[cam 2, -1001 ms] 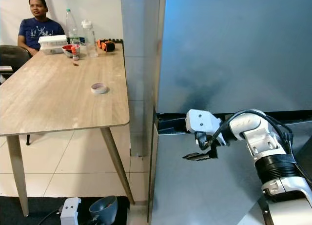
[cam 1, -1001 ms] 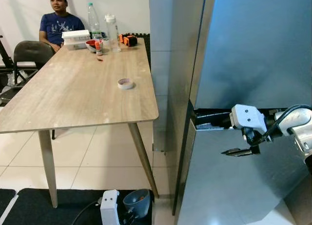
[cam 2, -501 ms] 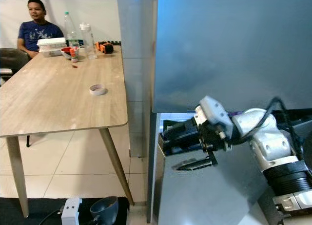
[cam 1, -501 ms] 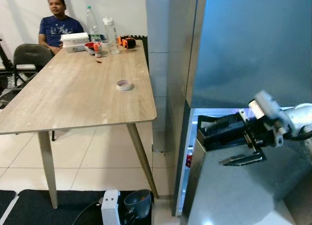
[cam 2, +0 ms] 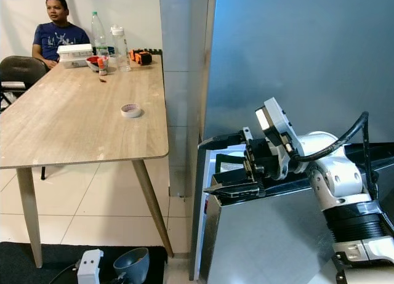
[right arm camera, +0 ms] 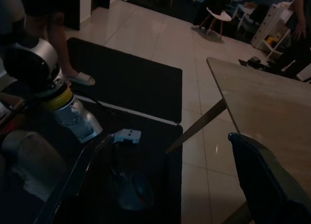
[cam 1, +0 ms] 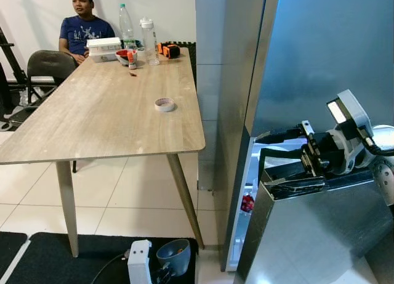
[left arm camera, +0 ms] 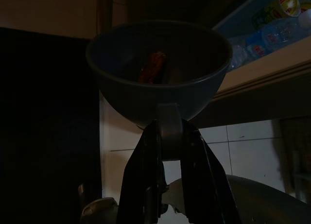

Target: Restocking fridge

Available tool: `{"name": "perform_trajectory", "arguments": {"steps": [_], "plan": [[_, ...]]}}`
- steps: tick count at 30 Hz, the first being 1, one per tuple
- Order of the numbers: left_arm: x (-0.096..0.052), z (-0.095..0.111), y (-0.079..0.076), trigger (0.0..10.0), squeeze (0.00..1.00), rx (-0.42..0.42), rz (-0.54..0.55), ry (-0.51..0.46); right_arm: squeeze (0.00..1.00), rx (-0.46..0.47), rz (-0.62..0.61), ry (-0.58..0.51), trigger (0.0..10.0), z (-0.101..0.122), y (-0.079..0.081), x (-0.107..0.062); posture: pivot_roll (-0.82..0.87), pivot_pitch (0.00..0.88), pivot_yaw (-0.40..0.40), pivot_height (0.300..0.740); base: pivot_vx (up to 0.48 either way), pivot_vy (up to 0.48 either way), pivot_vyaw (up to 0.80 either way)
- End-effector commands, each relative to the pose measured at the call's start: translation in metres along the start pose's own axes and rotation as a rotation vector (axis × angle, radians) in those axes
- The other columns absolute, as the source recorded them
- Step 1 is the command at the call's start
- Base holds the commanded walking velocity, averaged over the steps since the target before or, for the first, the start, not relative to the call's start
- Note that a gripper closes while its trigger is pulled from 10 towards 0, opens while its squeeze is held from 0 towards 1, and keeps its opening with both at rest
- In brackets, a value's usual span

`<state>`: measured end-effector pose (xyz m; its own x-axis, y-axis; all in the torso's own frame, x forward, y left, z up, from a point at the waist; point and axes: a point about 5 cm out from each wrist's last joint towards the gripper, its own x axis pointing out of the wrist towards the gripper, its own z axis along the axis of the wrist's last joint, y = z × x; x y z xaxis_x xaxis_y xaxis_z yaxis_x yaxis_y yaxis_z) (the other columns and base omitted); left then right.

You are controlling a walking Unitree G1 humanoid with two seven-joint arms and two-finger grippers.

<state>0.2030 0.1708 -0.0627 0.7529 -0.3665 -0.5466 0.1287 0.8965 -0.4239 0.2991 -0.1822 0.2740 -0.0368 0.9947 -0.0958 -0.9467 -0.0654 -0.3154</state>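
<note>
The lower fridge door (cam 2: 271,235), lower right of the frame, now stands ajar where a second ago it was sealed; we've got a lit gap and a red bottle (cam 1: 247,203) inside. Our right gripper (cam 2: 231,164) is clenched over the door's top edge. Low centre, our left gripper (cam 1: 161,273) grasps a grey bowl (cam 1: 173,255). Upper left: wooden table (cam 1: 92,111), seated person (cam 1: 86,25).

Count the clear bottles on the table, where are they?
2. A green-capped bottle and a shorter white-lidded bottle stand side by side at the table's far end, near the seated person. Others could be hidden behind the white box.
</note>
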Motion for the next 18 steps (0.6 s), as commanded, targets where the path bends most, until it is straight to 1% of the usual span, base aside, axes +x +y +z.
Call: {"name": "perform_trajectory", "arguments": {"steps": [1,3,4,6,8,9,10,11,12,18], "plan": [[0.000,0.000,-0.001,10.0,0.00,0.005,-0.003,0.000,0.00,0.002,0.010,-0.064,10.0,0.009,0.005,-0.002,-0.11,0.000,-0.014,0.740,0.000,0.000,0.00],[0.000,0.000,-0.001,10.0,0.00,0.005,-0.002,0.000,0.00,0.005,0.018,-0.077,10.0,0.010,0.007,-0.002,-0.11,0.000,-0.014,0.740,0.000,0.000,0.00],[0.000,0.000,-0.001,10.0,0.00,0.006,-0.002,0.001,0.00,0.015,0.035,-0.105,10.0,0.012,0.011,-0.002,-0.11,0.000,-0.011,0.740,0.000,0.000,0.00],[0.000,0.000,-0.001,10.0,0.00,0.006,-0.002,0.000,0.00,0.018,0.038,-0.112,10.0,0.012,0.012,-0.003,-0.11,0.000,-0.011,0.740,0.000,0.000,0.00],[0.000,0.000,0.000,10.0,0.00,0.007,-0.001,0.000,0.00,0.024,0.015,-0.060,9.9,0.005,0.011,-0.004,-0.11,0.000,-0.010,0.740,0.000,0.000,0.00],[0.000,0.000,0.000,10.0,0.00,0.008,-0.001,0.000,0.00,0.026,-0.008,-0.007,4.6,-0.001,0.009,-0.005,-0.11,0.000,-0.010,0.740,0.000,0.000,0.00],[0.000,0.000,-0.001,10.0,0.00,0.009,-0.002,0.000,0.00,0.028,-0.021,0.030,4.6,-0.005,0.008,-0.005,-0.11,0.000,-0.010,0.740,0.000,0.000,0.00],[0.000,0.000,-0.001,10.0,0.00,0.009,-0.002,0.000,0.00,0.028,-0.021,0.030,4.6,-0.005,0.008,-0.005,-0.11,0.000,-0.010,0.740,0.000,0.000,0.00],[0.001,0.001,-0.001,10.0,0.00,0.009,-0.002,-0.002,0.00,0.018,-0.055,0.095,0.0,-0.008,0.003,-0.008,-0.11,0.000,-0.010,0.740,0.000,0.000,0.00],[0.001,0.001,-0.001,10.0,0.00,0.010,-0.001,-0.003,0.00,-0.004,-0.095,0.120,0.0,-0.003,-0.002,-0.011,-0.11,0.000,-0.012,0.740,0.000,0.000,0.00]]}}
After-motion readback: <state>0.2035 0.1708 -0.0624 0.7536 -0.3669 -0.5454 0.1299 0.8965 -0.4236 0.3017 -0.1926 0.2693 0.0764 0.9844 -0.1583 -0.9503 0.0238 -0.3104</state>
